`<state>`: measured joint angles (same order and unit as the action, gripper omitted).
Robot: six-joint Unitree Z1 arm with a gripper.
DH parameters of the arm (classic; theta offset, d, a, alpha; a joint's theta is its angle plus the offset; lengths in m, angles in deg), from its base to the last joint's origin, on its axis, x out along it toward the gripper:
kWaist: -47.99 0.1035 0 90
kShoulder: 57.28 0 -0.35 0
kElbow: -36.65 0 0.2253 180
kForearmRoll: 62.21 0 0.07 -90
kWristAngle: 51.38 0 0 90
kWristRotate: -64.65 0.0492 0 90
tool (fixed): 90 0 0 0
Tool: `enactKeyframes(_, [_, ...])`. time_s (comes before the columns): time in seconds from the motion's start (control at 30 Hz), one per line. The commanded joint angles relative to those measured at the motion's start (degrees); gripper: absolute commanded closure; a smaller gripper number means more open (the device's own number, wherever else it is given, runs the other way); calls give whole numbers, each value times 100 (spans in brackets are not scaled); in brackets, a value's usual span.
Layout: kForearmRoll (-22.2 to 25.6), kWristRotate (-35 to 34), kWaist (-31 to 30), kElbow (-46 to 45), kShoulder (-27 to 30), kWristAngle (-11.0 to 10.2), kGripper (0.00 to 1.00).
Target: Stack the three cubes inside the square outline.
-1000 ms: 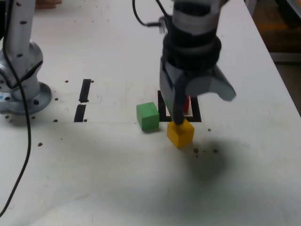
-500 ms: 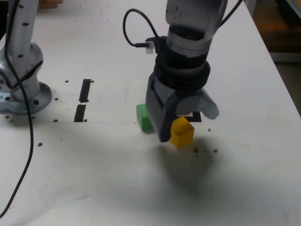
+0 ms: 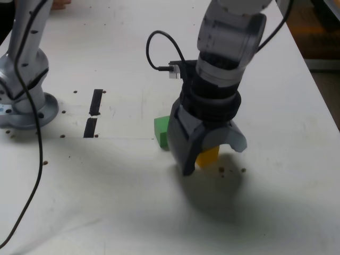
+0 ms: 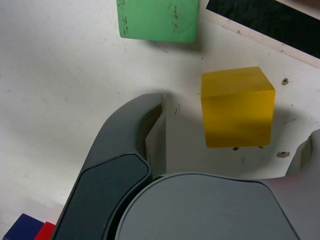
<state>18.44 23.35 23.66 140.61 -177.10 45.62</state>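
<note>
2 cubes show clearly now, and neither is stacked: the yellow cube [image 4: 237, 106] sits on the white table [image 3: 122, 202] between the widely spread jaws of the gripper [image 3: 211, 155], which holds nothing, and the green cube [image 3: 161, 131] rests on the table just beside the gripper, on the exterior view's left of it. No jaw touches the yellow cube; gaps show on both sides in the wrist view. Only a bit of something red shows, in the wrist view's bottom-left corner, so I cannot tell whether the red cube is in place. The square outline [image 4: 265, 17] shows only as a black band just beyond the yellow cube; in the exterior view the arm hides it. My judgement: the task is at an early stage, with at least 2 cubes left to lift and stack.

2 short black tape strips [image 3: 93, 113] lie well apart from the gripper, toward the exterior view's left, near a grey arm base [image 3: 24, 109]. The green cube stands close to the near jaw and could be nudged.
</note>
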Motion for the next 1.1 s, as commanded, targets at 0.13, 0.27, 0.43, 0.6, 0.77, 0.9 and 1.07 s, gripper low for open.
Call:
enactKeyframes(0.13, [-46, 62, 122, -162, -34, 11, 4])
enactKeyframes(0.27, [-78, 124, 187, -204, -91, 17, 5])
enactKeyframes(0.43, [-116, 211, 232, -159, -209, 39, 6])
enactKeyframes(0.6, [-191, 248, 236, -147, -256, 44, 11])
enactKeyframes(0.77, [-185, 249, 236, -94, -254, 27, 28])
enactKeyframes(0.9, [-160, 204, 236, -50, -249, -20, 49])
enactKeyframes(1.07, [-165, 91, 231, -23, -228, -134, 73])
